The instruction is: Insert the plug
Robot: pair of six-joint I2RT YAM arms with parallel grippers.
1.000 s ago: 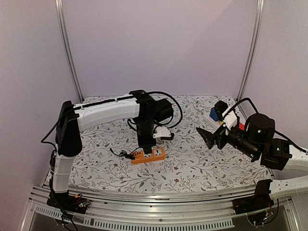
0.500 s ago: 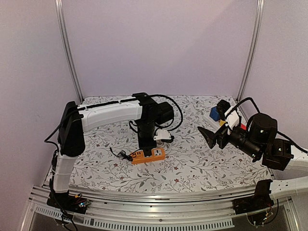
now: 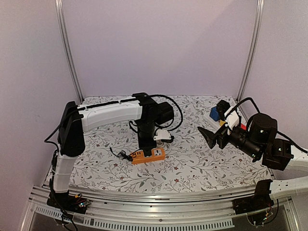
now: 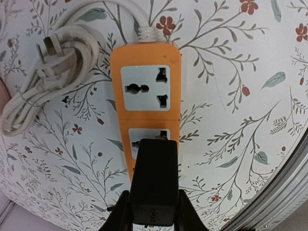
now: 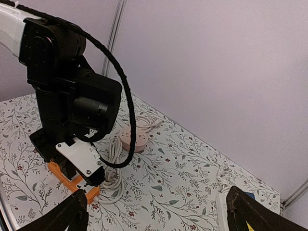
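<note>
Over the last second the left arm shifted a little toward the strip and then settled, and across the last half-second the top view shows nothing moving. I take that to mean the approach is over and the arm is poised at the socket, either pressing in or about to. The left gripper (image 4: 153, 212) is clamped on the black rectangular plug block (image 4: 155, 178), one finger on each flank, and holds it upright. The orange plastic two-outlet power strip (image 4: 147, 118) lies flat on the floral-patterned tablecloth (image 4: 250, 72), directly under the gripper. The plug covers most of the white socket face nearer the camera, and the farther socket sits bare beyond it. The plug looks centred across the strip's width, but its prongs are hidden under its own body, so I cannot tell whether they have entered the holes or only rest on the face. The strip's own coiled white cord (image 4: 43, 82) lies just beside it, away from the plug. The right gripper (image 5: 159, 216) hangs in the air with its jaws spread wide and grasping nothing, well apart from the strip over the right of the table
</note>
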